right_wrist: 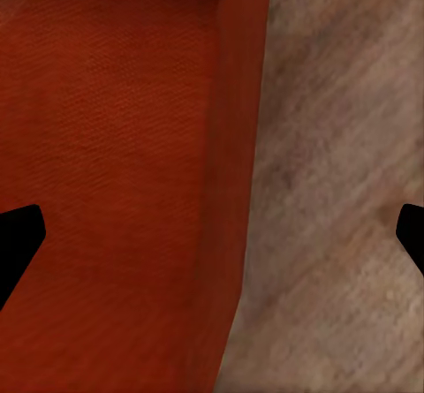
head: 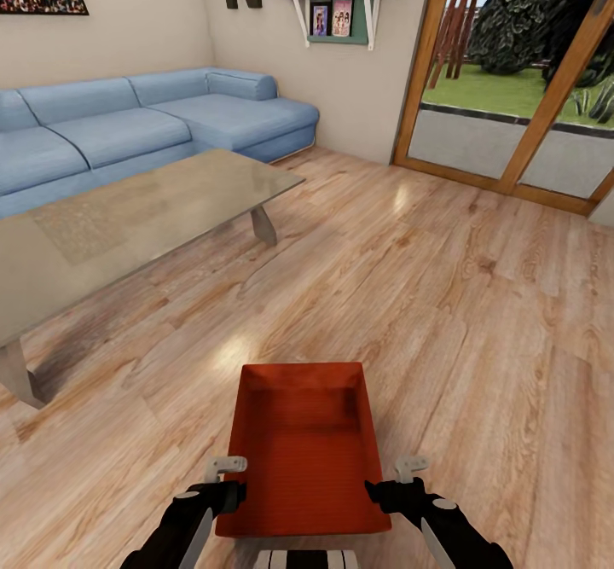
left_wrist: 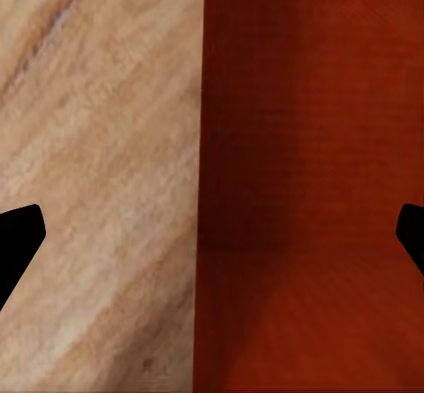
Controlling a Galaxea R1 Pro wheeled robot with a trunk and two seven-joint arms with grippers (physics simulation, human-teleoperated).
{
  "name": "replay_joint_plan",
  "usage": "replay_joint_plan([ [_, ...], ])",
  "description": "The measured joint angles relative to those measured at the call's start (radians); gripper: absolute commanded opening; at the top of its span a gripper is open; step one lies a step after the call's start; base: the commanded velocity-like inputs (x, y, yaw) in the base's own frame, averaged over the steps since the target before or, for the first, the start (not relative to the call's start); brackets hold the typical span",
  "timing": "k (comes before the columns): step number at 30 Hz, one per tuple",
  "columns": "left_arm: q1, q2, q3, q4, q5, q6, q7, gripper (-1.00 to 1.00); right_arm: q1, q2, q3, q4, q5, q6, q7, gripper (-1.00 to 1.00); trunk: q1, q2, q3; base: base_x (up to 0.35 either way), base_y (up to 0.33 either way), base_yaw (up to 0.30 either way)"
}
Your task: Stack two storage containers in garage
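Observation:
One red-orange storage container [head: 303,449] sits low in front of me over the light wood planks of the living room, its open top facing up. I cannot tell whether it rests on the planks or is lifted. My left gripper [head: 225,496] is at its left wall and my right gripper [head: 389,494] at its right wall. In the left wrist view the left gripper [left_wrist: 212,243] stands open, its fingers spread wide astride the container [left_wrist: 309,190] wall. The right gripper [right_wrist: 212,243] is likewise open astride the other wall of the container [right_wrist: 115,190].
A grey low table [head: 128,219] stands ahead on the left, with a blue sectional sofa [head: 153,117] behind it. A wood-framed glass door [head: 512,108] to a garden is at the far right. Open plank flooring [head: 443,296] stretches ahead and to the right.

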Motion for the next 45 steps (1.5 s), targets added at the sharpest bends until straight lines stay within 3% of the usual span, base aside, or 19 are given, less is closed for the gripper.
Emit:
replay_joint_plan([
  [7, 0.0, 0.002, 0.0, 0.008, 0.0, 0.006, -0.001, 1.0, 0.0, 0.0, 0.0, 0.0, 0.0, 0.0, 0.0, 1.0, 0.027, -0.049, -0.022, 0.0, 0.0, 0.0],
  [29, 0.0, 0.002, 0.0, 0.008, -0.001, 0.005, 0.001, 1.0, 0.0, 0.0, -0.001, 0.0, 0.001, 0.0, 0.0, 1.0, 0.027, -0.049, -0.022, 0.0, 0.0, 0.0],
  [33, 0.0, 0.002, 0.0, 0.008, -0.001, 0.004, 0.002, 1.0, 0.0, 0.0, -0.001, 0.0, 0.001, 0.0, 0.0, 1.0, 0.042, -0.077, -0.034, 0.0, 0.0, 0.0],
  [45, 0.0, 0.002, 0.0, 0.008, -0.001, 0.004, 0.002, 1.0, 0.0, 0.0, -0.001, 0.0, 0.001, 0.0, 0.001, 1.0, 0.046, -0.084, -0.038, 0.0, 0.0, 0.0],
])
